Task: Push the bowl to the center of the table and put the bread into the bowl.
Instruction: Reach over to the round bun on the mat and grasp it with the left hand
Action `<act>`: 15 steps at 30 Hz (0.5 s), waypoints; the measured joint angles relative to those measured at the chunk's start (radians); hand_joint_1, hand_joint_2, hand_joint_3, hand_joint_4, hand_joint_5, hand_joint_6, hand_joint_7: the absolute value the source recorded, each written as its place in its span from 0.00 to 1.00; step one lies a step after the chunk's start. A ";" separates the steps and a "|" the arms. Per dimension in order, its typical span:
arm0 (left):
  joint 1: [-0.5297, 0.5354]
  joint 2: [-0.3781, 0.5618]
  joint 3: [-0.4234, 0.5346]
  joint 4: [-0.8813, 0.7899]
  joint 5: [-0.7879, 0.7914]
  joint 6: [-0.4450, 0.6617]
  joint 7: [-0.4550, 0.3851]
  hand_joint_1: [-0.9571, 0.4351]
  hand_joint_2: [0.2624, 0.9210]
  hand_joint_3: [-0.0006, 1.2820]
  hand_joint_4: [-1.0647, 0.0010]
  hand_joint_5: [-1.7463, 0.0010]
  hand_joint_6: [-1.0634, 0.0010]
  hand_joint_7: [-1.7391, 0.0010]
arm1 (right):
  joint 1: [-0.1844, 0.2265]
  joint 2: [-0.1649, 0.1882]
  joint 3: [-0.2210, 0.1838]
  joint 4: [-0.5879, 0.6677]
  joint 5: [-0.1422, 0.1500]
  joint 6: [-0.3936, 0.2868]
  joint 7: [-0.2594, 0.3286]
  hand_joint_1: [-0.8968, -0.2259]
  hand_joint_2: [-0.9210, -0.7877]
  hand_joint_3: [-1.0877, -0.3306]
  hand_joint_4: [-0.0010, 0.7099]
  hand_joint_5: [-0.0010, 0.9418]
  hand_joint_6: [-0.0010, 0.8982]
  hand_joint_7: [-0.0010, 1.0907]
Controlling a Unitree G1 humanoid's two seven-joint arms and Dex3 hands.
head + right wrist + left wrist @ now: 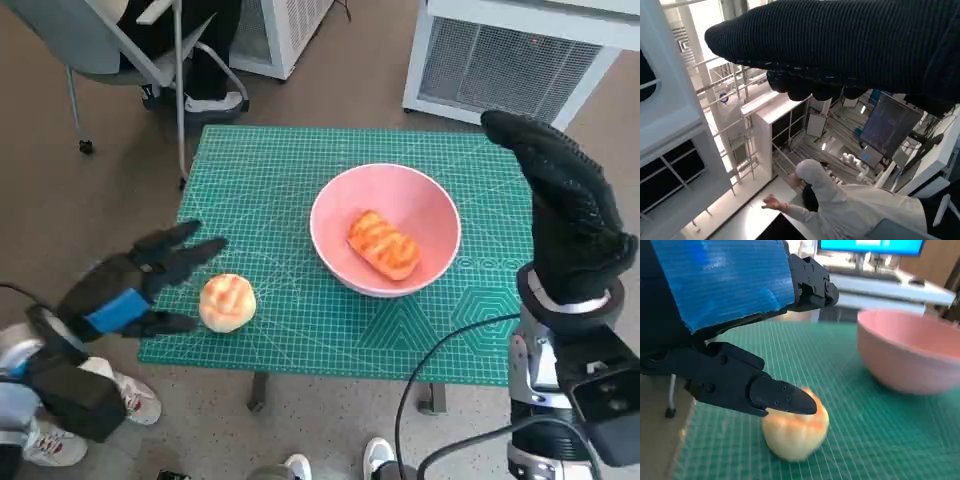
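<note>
The pink bowl stands near the middle of the green mat, and a glazed oblong bread lies inside it. A round bun sits on the mat near the front left corner. My left hand is open just left of the bun, fingers spread on both sides of it without gripping. In the left wrist view a black finger hovers right over the bun, with the bowl farther off. My right hand is raised above the table's right edge, holding nothing.
A chair with a seated person's feet stands beyond the far left corner. White cabinets stand behind the table. Shoes show on the floor at the front left. The right wrist view points upward at a person and shelving.
</note>
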 measured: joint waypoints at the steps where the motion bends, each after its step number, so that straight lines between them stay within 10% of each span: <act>1: -0.002 -0.008 -0.012 0.010 0.011 0.010 0.000 0.41 0.96 0.00 0.76 0.99 0.71 0.96 | -0.001 0.000 0.000 0.000 0.000 0.002 0.002 0.49 0.00 0.46 0.41 0.01 0.00 0.60; 15: -0.096 -0.105 -0.136 0.177 0.056 0.194 -0.067 0.54 0.94 0.00 0.58 0.96 0.58 0.95 | -0.004 -0.002 -0.001 -0.002 0.000 0.012 0.011 0.49 0.00 0.46 0.41 0.01 0.00 0.60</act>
